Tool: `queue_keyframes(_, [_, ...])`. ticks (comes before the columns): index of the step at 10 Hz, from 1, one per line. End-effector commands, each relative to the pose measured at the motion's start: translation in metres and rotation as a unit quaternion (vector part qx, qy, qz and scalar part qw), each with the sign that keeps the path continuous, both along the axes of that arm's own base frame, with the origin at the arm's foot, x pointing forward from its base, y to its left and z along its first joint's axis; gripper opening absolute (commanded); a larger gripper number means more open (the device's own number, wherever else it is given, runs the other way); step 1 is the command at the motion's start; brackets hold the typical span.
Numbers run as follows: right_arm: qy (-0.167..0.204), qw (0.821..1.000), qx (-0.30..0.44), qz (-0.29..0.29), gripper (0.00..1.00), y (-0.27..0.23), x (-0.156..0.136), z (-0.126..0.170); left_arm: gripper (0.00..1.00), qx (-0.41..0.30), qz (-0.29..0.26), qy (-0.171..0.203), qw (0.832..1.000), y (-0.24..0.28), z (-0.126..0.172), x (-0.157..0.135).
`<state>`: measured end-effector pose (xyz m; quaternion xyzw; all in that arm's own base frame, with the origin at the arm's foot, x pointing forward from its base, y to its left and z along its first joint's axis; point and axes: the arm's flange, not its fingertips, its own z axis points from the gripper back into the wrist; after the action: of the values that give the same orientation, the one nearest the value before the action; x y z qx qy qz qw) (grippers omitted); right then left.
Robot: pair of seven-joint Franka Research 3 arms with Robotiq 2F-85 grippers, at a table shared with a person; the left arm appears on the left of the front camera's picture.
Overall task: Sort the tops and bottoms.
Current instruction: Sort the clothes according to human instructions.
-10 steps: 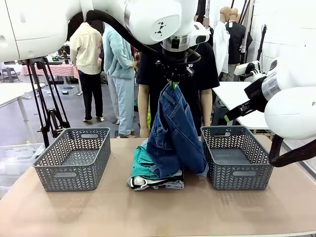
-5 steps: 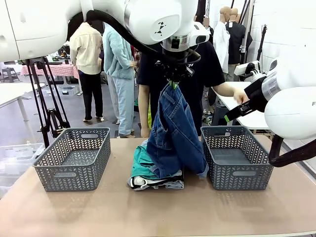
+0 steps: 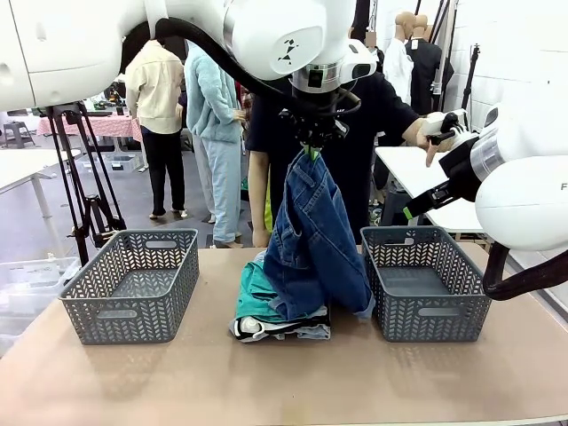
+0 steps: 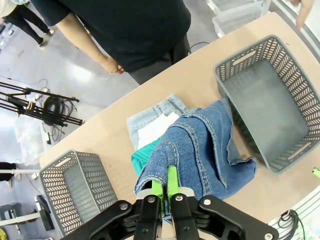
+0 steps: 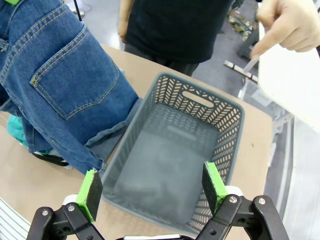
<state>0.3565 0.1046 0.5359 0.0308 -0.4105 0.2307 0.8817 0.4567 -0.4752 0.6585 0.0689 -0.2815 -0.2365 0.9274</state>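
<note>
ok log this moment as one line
left pincer: shut on jeans, lifted, lower end on pile | right pincer: open above right basket | teal shirt: in pile | jeans: not yet in a basket

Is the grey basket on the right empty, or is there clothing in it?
Empty: the right wrist view shows the bare floor of the right basket; the dark blue jeans hang beside it from the left gripper.
</note>
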Motion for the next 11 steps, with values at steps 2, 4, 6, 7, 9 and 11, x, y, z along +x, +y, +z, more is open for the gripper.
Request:
queue_keyframes(2, [-0.005,1.0,-0.002,0.0,1.0,0.0,0.002,-0.001,0.0,-0.006,0.002,0.0,1.0,0.004,0.007,-0.002])
queue_keyframes(4, [-0.005,1.0,-0.002,0.0,1.0,0.0,0.002,-0.001,0.0,-0.006,0.002,0.0,1.0,0.004,0.007,-0.002])
queue_keyframes(6, [-0.005,1.0,-0.002,0.0,1.0,0.0,0.002,-0.001,0.0,-0.006,0.002,0.0,1.0,0.004,0.007,-0.002])
queue_keyframes(7, [-0.005,1.0,-0.002,0.0,1.0,0.0,0.002,-0.001,0.0,-0.006,0.002,0.0,1.0,0.004,0.007,-0.002])
queue_keyframes(9, [-0.005,1.0,-0.002,0.0,1.0,0.0,0.002,-0.001,0.0,-0.006,0.002,0.0,1.0,0.004,0.007,-0.002])
queue_keyframes(11, [-0.004,1.0,-0.014,-0.013,1.0,-0.01,-0.015,0.017,0.0,-0.006,0.002,0.0,1.0,0.004,0.007,-0.002])
